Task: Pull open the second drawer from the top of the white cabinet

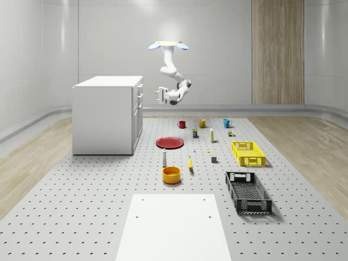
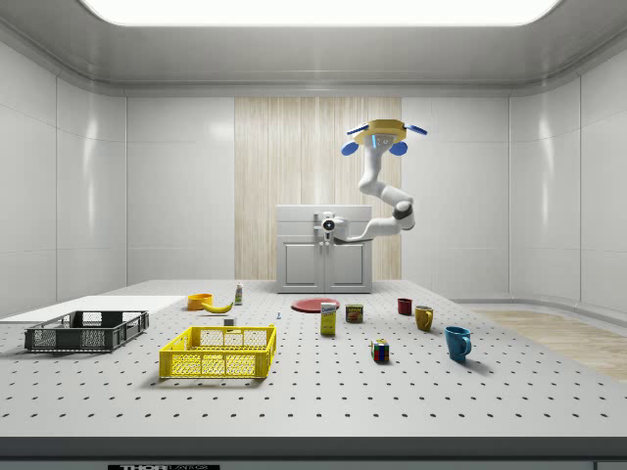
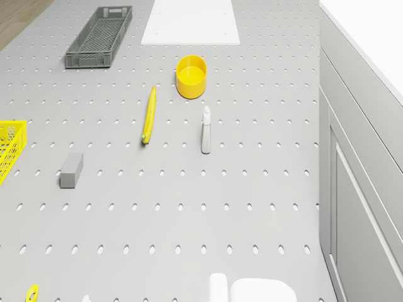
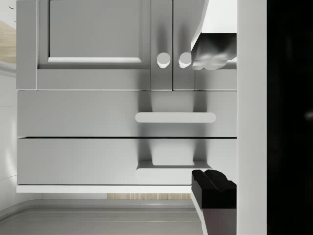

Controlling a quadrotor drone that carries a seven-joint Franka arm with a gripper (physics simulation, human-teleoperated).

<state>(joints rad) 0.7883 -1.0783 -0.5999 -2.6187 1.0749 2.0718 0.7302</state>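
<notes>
Nothing pulled yet: your drone [image 1: 169, 45] hovers right of the white cabinet [image 1: 107, 114] at the worktop's far left, claw [image 1: 159, 94] fingers apart, just short of the closed second drawer [image 4: 122, 113], handle [image 4: 175, 117] ungrasped.

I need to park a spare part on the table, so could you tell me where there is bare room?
Free: the stretch between the white cabinet and the white sheet, and the strip between the orange bowl and the black crate. Crowded: around the red plate, the mugs and the yellow crate.
</notes>
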